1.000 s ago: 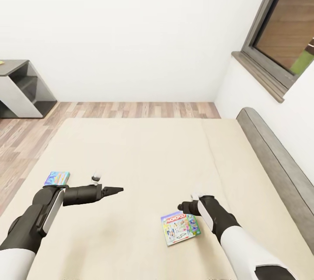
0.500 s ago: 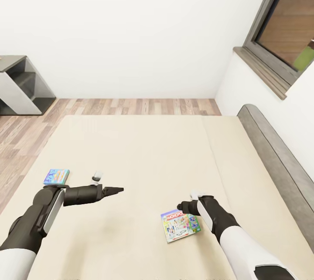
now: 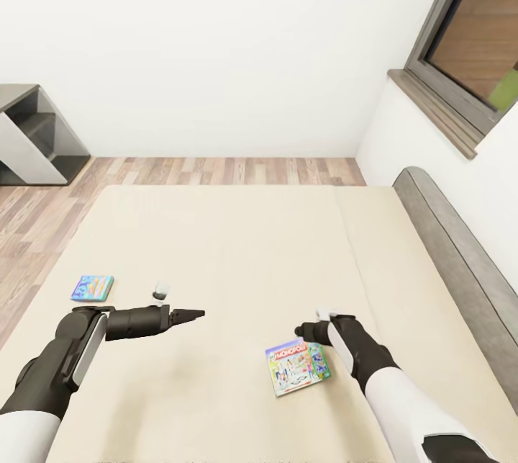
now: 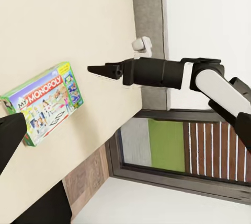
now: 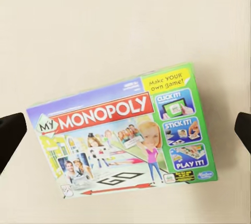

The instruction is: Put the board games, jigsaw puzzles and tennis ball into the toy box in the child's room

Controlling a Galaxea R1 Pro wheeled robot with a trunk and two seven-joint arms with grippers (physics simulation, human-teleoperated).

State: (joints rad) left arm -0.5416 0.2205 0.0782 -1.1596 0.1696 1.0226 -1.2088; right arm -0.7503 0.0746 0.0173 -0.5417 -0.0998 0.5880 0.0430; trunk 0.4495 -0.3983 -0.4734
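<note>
Head cam high, facing bed; both wrist cams share Monopoly box.

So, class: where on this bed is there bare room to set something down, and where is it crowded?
Free: the wide mattress of the bed between the far edge and both arms, and the strip along the headboard. Crowded: around the Monopoly box by the right gripper, and the small blue game near the left edge.

Two board games lie on the bed: one far left, one centre-right.
</note>
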